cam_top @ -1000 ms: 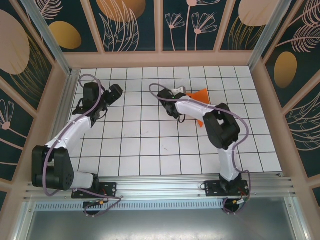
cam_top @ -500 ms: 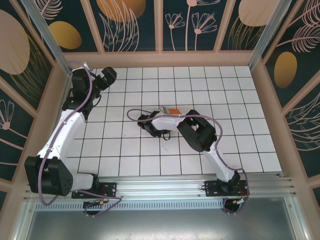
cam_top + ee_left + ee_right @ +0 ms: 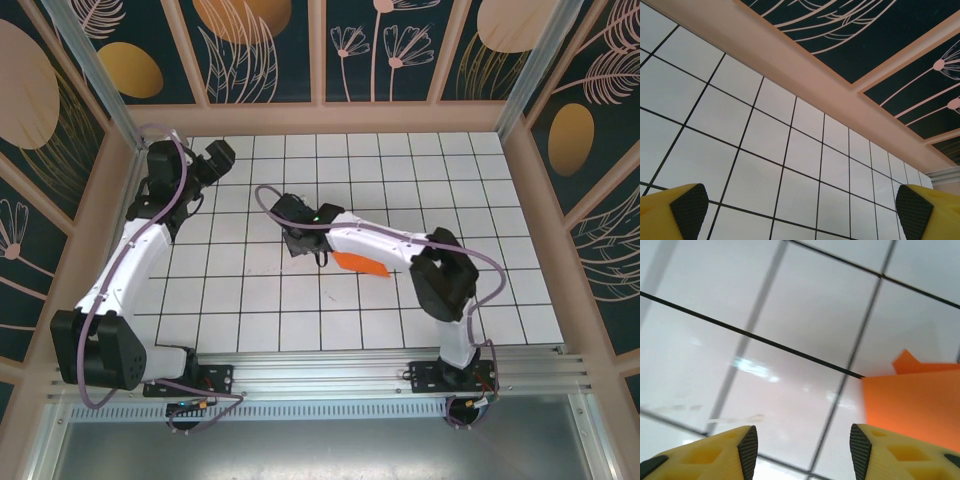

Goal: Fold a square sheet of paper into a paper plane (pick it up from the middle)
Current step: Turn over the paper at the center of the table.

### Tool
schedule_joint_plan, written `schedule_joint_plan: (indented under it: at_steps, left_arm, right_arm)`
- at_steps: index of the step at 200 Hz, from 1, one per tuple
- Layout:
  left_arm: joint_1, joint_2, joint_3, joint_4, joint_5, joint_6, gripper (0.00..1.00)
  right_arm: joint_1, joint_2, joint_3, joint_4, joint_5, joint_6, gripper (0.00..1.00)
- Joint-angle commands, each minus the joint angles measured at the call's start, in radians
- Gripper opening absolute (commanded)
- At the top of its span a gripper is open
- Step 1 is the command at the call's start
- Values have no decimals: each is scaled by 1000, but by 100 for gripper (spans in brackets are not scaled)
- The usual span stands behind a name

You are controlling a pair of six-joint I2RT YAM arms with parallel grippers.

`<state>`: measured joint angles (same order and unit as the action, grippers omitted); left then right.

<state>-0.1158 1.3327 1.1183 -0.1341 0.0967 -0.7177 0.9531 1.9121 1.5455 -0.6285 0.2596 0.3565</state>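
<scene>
Look at the middle of the white grid-tiled table [image 3: 480, 180]: the partly folded bright orange sheet of paper lies flat on the tiles, tucked partly beneath your right arm's white forearm. From above the arm hides part of it, but I'd judge the folding itself not done yet, though the layers of the paper are too small to make out.

Your right gripper [image 3: 300, 240] sits just beyond the paper's left end, low over the tiles. On the right wrist camera the right gripper [image 3: 802, 445] has its yellow fingers [image 3: 747, 445] parted about halfway, with only bare tile between them. It holds nothing. The paper [image 3: 912, 405] lies just to the side there, a small pointed flap poking up at its top edge, apart from both pads.

Your left gripper [image 3: 215, 160] is well away at the far left corner. On its own camera the left gripper [image 3: 797, 205] is spread wide, nothing between the black pads [image 3: 687, 205], facing tiles and the peach wall rail [image 3: 790, 55].

As I see it, the paper is down and free. What's left is to finish folding it into a plane.
</scene>
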Motion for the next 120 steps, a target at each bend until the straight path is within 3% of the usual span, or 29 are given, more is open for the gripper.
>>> schedule_joint_plan:
  at_steps: [1,30,65,120]
  left_arm:
    - [6,20,-52,22,35,11,98]
    - [6,26,-136,84,110,1,98]
    - [4,55,-228,137,210,-16,98]
    - [2,75,-307,185,278,-29,98]
  right_arm:
    - [-104,-100,-77,124,-239,-16,54]
    - [-271,-160,-213,221,-352,-54,54]
    - [-442,-114,-294,274,-457,-127,53]
    - [-514,-45,-340,315,-593,-210,49]
